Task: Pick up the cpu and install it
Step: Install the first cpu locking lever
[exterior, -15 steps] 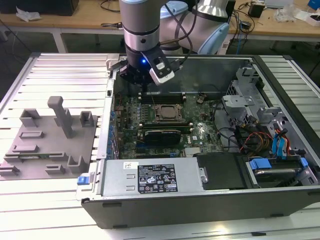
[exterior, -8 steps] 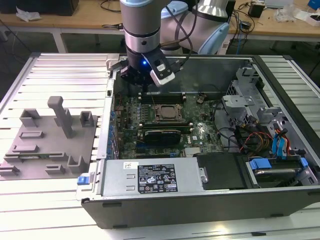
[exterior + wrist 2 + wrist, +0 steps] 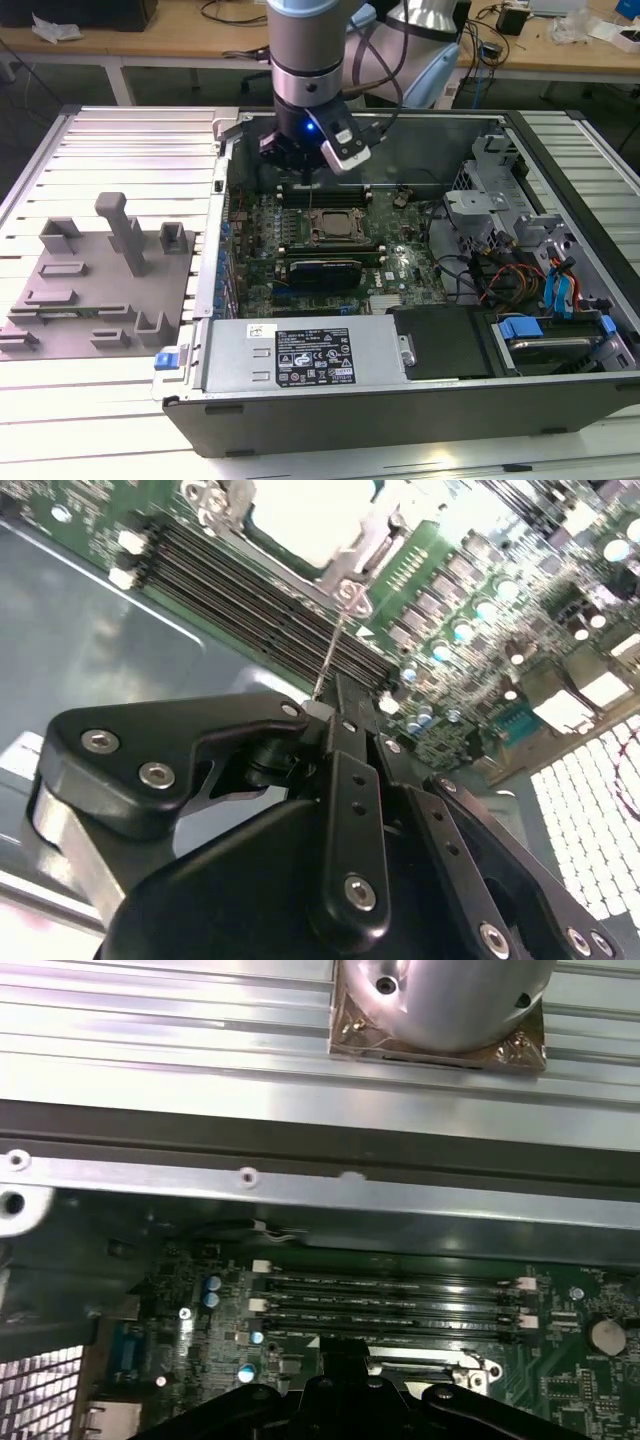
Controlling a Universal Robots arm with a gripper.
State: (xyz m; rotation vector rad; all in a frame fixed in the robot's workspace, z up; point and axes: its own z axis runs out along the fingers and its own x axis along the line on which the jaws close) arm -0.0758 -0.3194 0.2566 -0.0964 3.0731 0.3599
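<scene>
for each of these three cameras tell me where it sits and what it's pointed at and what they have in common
Exterior view: off the arm, above and to one side of the open computer case, looking down on the motherboard; the arm and gripper hang over the board's far edge.
Second wrist view: on the arm, looking along the gripper's black linkage to the cpu in its socket.
First wrist view: on the arm, looking across the memory slots to the case wall.
Shared: both wrist views show the memory slots and gripper.

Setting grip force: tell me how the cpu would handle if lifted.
The cpu looks flat and rigid, so it likely won't flex. Its pale, shiny top may be slippery. Lying inside the socket frame, it probably offers little edge to grip.
</scene>
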